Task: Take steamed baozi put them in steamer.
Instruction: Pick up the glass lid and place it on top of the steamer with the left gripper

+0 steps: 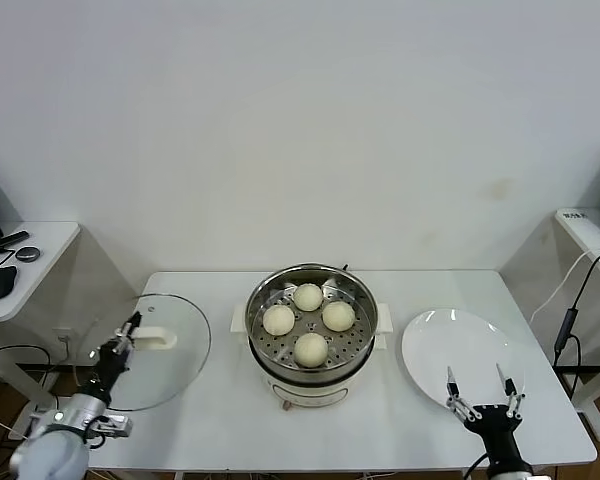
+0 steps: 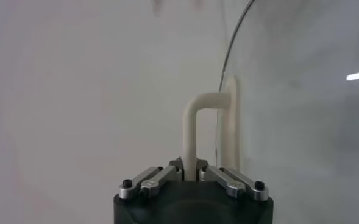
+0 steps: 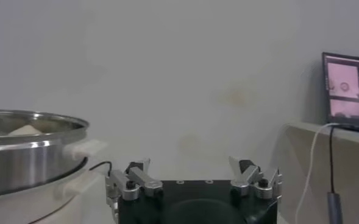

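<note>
The steel steamer (image 1: 311, 375) stands mid-table with several pale steamed baozi (image 1: 307, 296) on its perforated tray. To its left the round glass lid (image 1: 175, 370) is held in the air. My left gripper (image 1: 130, 325) is shut on the lid's white handle (image 1: 158, 338). The left wrist view shows that handle (image 2: 191, 134) clamped between the left gripper (image 2: 190, 173) jaws, with the glass (image 2: 289, 91) beside it. My right gripper (image 1: 480, 385) hangs open and empty over the near edge of the white plate (image 1: 450, 340). In the right wrist view the right gripper (image 3: 191, 167) is open, with the steamer (image 3: 27, 152) off to one side.
A side table (image 1: 30, 265) with a mouse sits at far left. A shelf (image 1: 590, 230) with a hanging cable (image 1: 570, 320) stands at far right. The white wall rises behind the table.
</note>
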`<state>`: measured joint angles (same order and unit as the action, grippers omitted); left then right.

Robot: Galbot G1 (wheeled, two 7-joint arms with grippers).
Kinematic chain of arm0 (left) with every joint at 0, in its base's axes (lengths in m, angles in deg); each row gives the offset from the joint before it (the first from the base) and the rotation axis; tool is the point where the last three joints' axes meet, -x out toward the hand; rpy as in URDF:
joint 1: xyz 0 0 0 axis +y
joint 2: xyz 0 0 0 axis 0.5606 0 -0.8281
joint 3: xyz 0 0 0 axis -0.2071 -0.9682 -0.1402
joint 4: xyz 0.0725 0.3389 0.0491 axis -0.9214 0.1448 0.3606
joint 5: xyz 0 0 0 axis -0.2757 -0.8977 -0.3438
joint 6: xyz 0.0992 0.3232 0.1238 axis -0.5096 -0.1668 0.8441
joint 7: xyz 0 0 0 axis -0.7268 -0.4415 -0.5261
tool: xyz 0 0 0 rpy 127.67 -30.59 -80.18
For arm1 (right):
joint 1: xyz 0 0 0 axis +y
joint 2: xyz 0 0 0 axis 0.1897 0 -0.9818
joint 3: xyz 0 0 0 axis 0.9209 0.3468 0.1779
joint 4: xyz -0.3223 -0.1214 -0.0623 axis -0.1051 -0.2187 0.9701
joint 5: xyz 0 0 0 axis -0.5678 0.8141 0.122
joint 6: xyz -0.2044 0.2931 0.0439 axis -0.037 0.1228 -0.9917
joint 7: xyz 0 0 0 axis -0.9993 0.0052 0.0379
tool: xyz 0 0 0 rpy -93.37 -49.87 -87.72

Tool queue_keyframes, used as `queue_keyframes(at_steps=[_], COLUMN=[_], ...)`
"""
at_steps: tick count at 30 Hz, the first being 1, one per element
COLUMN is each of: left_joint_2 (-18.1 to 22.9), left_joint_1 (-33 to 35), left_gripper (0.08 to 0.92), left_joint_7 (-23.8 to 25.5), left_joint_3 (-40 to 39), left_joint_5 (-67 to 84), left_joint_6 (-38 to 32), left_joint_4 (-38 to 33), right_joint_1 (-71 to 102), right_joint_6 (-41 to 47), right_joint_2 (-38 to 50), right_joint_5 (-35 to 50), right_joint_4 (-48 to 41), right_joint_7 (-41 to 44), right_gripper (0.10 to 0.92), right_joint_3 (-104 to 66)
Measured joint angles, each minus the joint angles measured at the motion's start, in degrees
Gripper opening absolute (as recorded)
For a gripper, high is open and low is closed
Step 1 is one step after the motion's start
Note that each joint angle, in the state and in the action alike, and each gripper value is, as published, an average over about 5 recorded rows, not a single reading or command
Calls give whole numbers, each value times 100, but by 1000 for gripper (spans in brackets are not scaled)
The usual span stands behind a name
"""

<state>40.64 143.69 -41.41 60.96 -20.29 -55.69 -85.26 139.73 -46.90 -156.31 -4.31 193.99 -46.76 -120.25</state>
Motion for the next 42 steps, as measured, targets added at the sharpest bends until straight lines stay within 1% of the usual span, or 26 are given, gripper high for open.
queue_keyframes(at_steps=[4, 8, 12, 16, 21, 28, 34, 42], left_joint_2=[-307, -597, -762, -729, -429, 210, 730, 1330], left_joint_1=[141, 103, -179, -710, -1514, -2429, -2855, -3126], left_gripper=[174, 174, 174, 174, 174, 174, 174, 174], left_joint_7=[418, 823, 1124, 1397, 1803, 2336, 2579, 2803], left_joint_3=[142, 62, -400, -1168, -2202, -3376, -3998, -4463], left_joint_5=[525, 1047, 1389, 1467, 1179, 428, -213, -849], left_joint_6=[433, 924, 1496, 2071, 2693, 3280, 3513, 3686], left_joint_4=[-676, -1294, -1738, -1931, -1962, -1759, -1464, -1045], right_joint_1=[17, 2, -45, -95, -149, -200, -197, -207], right_joint_6=[-76, -151, -227, -297, -337, -363, -360, -327], right_joint_2=[-3, -30, -66, -98, -116, -117, -110, -100], right_joint_5=[-94, -206, -355, -529, -727, -917, -953, -901], right_joint_4=[-69, -140, -228, -332, -472, -617, -658, -668], right_joint_7=[10, 8, -6, -37, -82, -89, -88, -89], right_gripper=[823, 823, 823, 823, 823, 823, 823, 823], right_joint_3=[89, 183, 278, 363, 464, 597, 702, 746])
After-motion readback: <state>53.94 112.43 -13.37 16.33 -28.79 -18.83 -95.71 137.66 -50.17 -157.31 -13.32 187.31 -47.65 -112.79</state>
